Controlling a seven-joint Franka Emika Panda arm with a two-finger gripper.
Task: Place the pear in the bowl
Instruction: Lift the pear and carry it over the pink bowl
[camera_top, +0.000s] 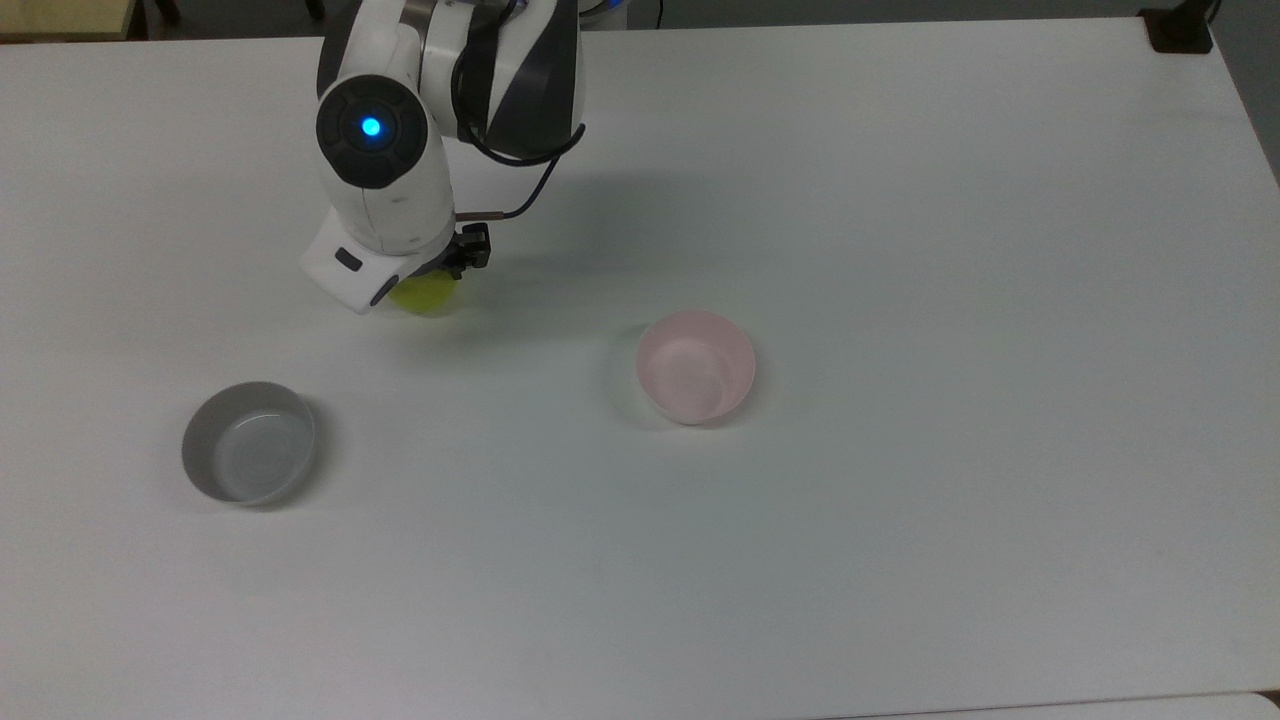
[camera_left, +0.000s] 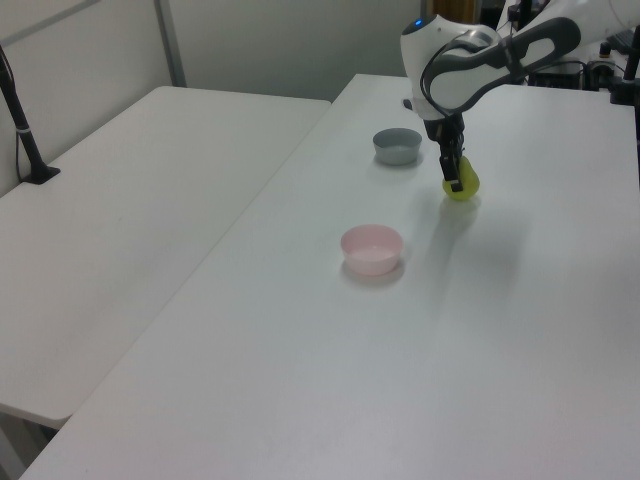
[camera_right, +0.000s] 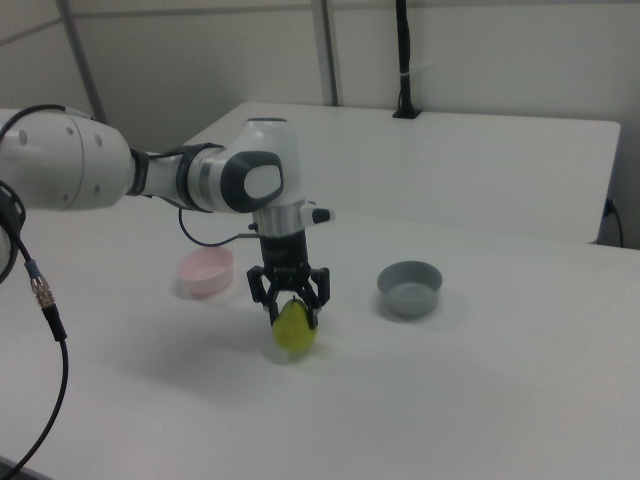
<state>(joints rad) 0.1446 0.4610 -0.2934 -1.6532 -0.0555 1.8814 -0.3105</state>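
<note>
Centrally in the right view, the tool (camera_right: 291, 304) points straight down with its two fingers (camera_right: 313, 296) pressed against either side of the pear's (camera_right: 294, 327) upper part, clamped on the fruit. Whether the pear's base touches the white surface (camera_top: 900, 250) or hangs just above it cannot be told. From the top view, the arm's wrist covers most of the pear (camera_top: 428, 294), leaving a yellow-green edge showing below the tool (camera_top: 440, 272). The pale pink bowl (camera_top: 696, 366) stands upright and empty, well apart from the pear toward the top view's right; the grey bowl (camera_top: 248, 442) stands well apart toward the top view's lower left. Seen in the left view, the pear (camera_left: 463, 184) lies between the grey bowl (camera_left: 397, 145) behind and the pink bowl (camera_left: 371, 248) in front.
</note>
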